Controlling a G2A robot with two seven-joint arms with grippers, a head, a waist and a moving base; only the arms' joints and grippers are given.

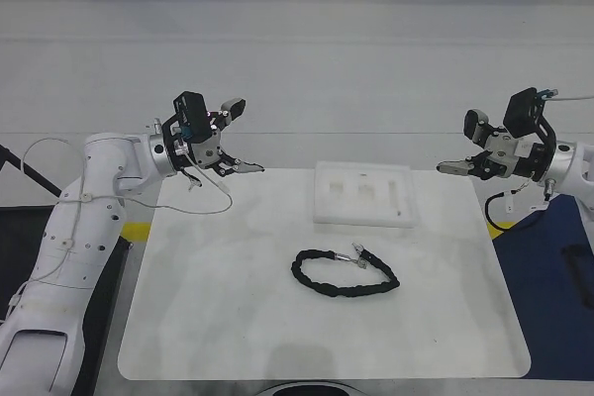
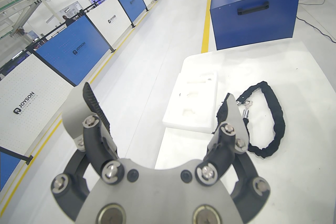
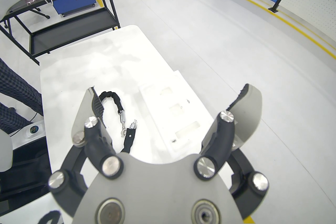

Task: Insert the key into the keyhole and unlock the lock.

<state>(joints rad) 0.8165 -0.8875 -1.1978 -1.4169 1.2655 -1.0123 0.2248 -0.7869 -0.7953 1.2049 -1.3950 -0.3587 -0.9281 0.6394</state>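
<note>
The chain lock [image 1: 345, 275], key [image 2: 248, 103] by its metal ends, is laid centrally on the tabletop [image 1: 228, 317]; left end effector [image 1: 246, 137] and right end effector [image 1: 461, 147] are held spread wide at either side, presumably leaving it reachable.

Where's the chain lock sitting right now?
In the top view, the chain lock lies near the middle of the table, just on the robot's side of the white foam tray.
</note>
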